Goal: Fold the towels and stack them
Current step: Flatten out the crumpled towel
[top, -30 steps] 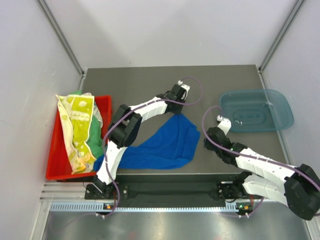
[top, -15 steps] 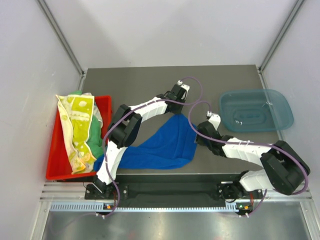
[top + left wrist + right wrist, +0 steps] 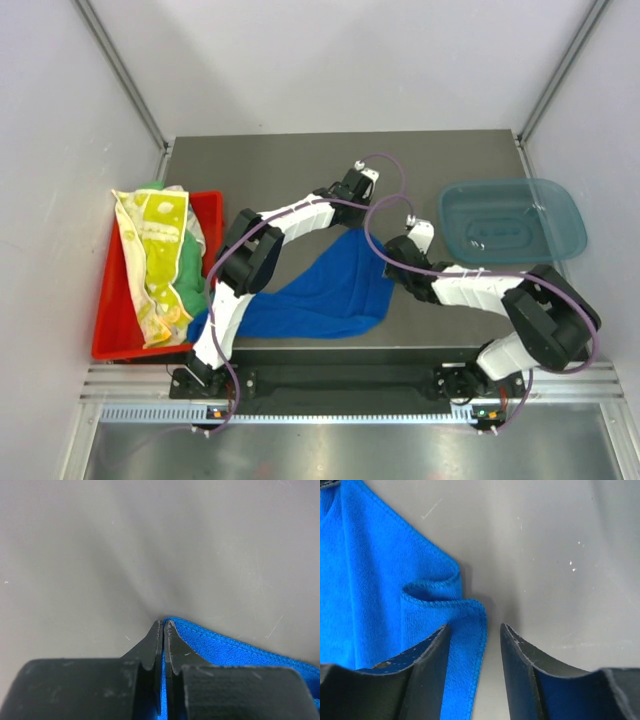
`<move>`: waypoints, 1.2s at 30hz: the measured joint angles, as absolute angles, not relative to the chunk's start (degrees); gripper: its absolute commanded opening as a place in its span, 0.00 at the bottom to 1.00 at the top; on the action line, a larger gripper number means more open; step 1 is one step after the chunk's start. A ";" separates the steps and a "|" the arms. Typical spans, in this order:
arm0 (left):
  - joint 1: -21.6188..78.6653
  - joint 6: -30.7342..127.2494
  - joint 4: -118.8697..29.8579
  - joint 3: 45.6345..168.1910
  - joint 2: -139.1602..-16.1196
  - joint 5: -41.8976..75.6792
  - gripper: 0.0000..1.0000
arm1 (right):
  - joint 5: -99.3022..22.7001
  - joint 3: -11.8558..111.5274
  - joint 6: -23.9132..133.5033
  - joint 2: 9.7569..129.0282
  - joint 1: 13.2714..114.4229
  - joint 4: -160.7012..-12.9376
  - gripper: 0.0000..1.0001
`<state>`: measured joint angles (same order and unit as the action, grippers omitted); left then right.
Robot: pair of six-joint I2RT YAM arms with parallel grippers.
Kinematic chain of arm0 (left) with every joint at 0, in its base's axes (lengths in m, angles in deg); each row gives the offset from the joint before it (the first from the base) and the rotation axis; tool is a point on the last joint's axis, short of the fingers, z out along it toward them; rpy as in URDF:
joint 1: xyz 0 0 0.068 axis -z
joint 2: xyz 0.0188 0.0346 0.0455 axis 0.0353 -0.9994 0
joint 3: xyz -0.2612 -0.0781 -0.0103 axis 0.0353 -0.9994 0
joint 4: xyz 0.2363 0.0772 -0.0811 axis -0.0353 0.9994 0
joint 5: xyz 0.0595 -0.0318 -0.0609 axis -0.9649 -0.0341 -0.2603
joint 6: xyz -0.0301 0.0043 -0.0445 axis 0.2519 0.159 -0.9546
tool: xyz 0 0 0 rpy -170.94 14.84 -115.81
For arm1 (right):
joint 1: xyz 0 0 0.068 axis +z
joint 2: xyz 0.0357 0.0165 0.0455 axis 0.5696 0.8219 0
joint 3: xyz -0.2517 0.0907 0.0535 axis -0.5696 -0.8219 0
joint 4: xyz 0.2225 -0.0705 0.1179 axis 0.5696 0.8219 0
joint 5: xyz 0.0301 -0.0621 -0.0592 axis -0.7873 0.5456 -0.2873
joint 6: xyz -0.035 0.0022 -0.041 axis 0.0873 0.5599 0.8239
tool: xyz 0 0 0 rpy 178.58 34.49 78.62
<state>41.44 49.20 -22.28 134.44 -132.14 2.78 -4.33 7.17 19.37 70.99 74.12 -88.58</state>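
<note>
A royal blue towel [image 3: 330, 290] lies spread and rumpled on the grey table, close to the near edge. My left gripper [image 3: 163, 624] is shut on its far corner [image 3: 220, 640], with blue cloth pinched between the jaws. My right gripper [image 3: 475, 630] stands open over the towel's right edge [image 3: 470, 645]; the hem lies between its jaws, close to the right fingertip. In the top view that gripper [image 3: 386, 262] sits at the towel's right side. More towels, a pale yellow crocodile-print one [image 3: 155, 250] and a green one [image 3: 190, 265], lie piled in the red tray.
The red tray [image 3: 110, 320] stands at the table's left edge. A translucent blue bin [image 3: 510, 220] sits at the far right. Bare grey table [image 3: 270, 165] stretches behind the arms.
My right arm has swung left, from beside the bin to the blue towel's right edge, and its jaws have opened wider. The left gripper and the towel have stayed put.
</note>
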 measured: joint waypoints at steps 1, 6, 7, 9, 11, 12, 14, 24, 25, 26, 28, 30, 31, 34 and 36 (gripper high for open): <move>41.44 49.20 -22.28 134.44 -132.14 2.78 0.00 | -3.55 7.76 19.39 71.73 74.49 -88.28 0.42; 41.42 48.96 -22.28 134.42 -132.14 2.76 0.00 | -0.42 10.50 19.26 75.27 75.65 -87.91 0.26; 41.42 48.92 -22.28 134.42 -132.14 2.76 0.00 | -0.29 10.91 19.20 75.84 75.73 -87.95 0.21; 41.42 48.77 -22.30 134.38 -132.14 2.74 0.00 | 0.13 11.13 18.98 76.49 75.91 -88.52 0.12; 41.36 48.50 -22.30 134.38 -132.12 2.76 0.00 | 0.15 11.13 18.76 76.65 76.04 -88.87 0.08; 41.31 48.26 -22.30 134.36 -132.12 2.78 0.00 | 0.13 11.13 18.50 76.67 76.11 -88.96 0.05; 41.25 47.83 -22.33 134.29 -132.07 2.78 0.00 | 0.13 11.04 18.28 76.65 76.15 -89.09 0.04; 39.15 45.64 -22.33 132.32 -130.72 1.43 0.00 | -0.27 5.71 18.21 69.46 75.84 -85.85 0.01; 38.69 45.31 -22.30 131.93 -130.46 1.25 0.00 | -0.33 5.36 18.39 68.71 75.76 -85.24 0.02; 38.32 45.05 -22.30 131.62 -130.22 1.12 0.00 | -0.44 5.01 18.56 68.06 75.63 -84.61 0.02; 37.60 44.72 -22.13 131.19 -129.87 0.68 0.00 | -0.68 4.62 18.93 67.16 75.32 -83.80 0.02; 37.16 44.48 -21.96 131.03 -129.74 0.33 0.00 | -0.97 4.57 19.28 66.92 74.93 -83.29 0.01; 37.05 44.26 -21.80 131.01 -129.71 0.09 0.00 | -1.21 4.57 19.48 66.92 74.66 -83.29 0.01; 36.81 43.43 -21.41 130.97 -129.56 -0.63 0.00 | -2.50 4.57 20.05 66.88 73.70 -83.45 0.00; 36.57 43.19 -21.32 130.66 -129.30 -1.04 0.00 | -3.20 4.59 20.40 66.79 73.35 -83.47 0.00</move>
<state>36.57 43.19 -21.32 130.66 -129.30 -1.04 -3.20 4.59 20.40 66.79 73.35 -83.47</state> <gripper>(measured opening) 0.015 0.009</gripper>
